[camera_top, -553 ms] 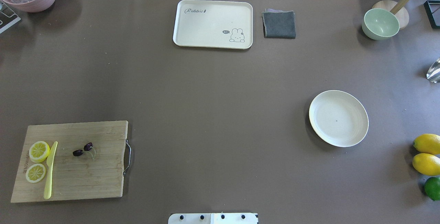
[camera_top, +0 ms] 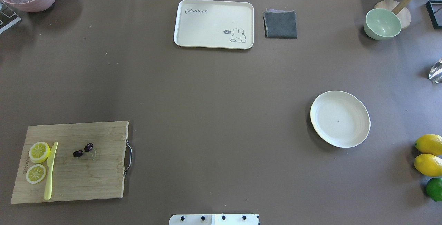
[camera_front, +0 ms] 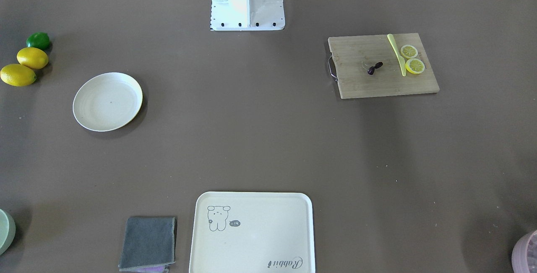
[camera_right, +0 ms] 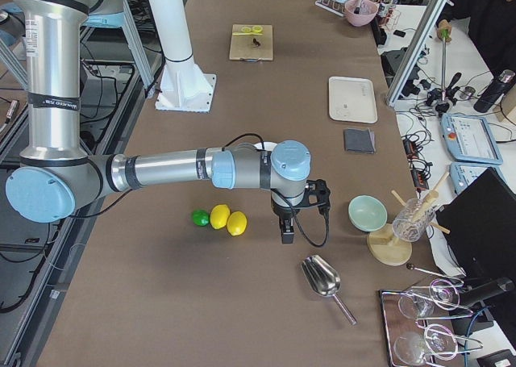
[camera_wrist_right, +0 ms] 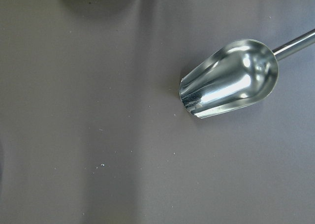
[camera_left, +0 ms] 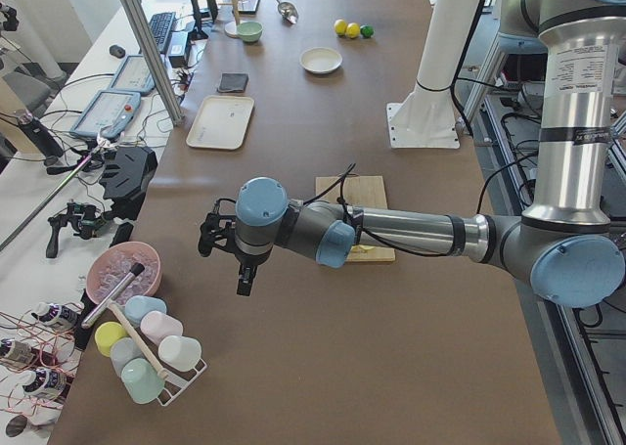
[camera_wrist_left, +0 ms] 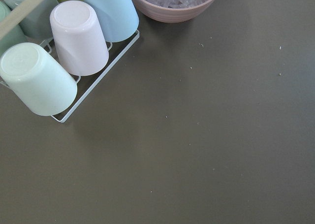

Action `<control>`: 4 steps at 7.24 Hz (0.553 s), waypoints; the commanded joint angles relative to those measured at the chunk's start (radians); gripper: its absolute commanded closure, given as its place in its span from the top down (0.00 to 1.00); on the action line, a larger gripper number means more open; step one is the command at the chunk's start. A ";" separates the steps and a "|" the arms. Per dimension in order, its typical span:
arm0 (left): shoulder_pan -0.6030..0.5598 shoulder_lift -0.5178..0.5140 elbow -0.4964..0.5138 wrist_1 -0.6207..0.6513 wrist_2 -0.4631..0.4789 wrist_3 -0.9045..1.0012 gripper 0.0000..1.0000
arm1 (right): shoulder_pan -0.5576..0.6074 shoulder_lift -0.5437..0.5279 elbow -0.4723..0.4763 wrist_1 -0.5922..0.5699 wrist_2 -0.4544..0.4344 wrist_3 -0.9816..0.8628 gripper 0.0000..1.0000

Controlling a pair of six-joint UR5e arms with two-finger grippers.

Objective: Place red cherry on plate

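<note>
The red cherry (camera_top: 88, 147) (camera_front: 371, 71) lies on the wooden cutting board (camera_top: 100, 176), with a thin pale stem curving off beside it. A second dark cherry (camera_top: 78, 153) touches it. The plate (camera_top: 340, 119) (camera_front: 108, 101) sits bare at the right of the table, far from the board. My left gripper (camera_left: 243, 285) hangs over the table's left end near the cup rack; my right gripper (camera_right: 285, 231) hangs beyond the lemons at the right end. Both show only in side views, so I cannot tell whether they are open or shut.
On the board lie two lemon slices (camera_top: 39, 151) and a yellow knife (camera_top: 50, 171). A cream tray (camera_top: 214, 24) and grey cloth (camera_top: 280, 24) sit at the back. Lemons (camera_top: 429, 155), a lime, a green bowl (camera_top: 382, 23) and a metal scoop (camera_wrist_right: 229, 79) occupy the right end.
</note>
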 commanded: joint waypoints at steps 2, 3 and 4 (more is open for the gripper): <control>0.000 0.009 -0.004 -0.001 0.000 -0.002 0.98 | 0.000 -0.002 -0.001 0.001 0.000 -0.001 1.00; 0.000 0.009 -0.004 -0.001 0.000 0.000 0.98 | 0.000 -0.007 0.003 0.001 0.000 -0.001 1.00; 0.000 0.009 -0.006 -0.001 0.000 0.000 0.98 | 0.000 -0.009 0.003 0.001 0.000 0.000 1.00</control>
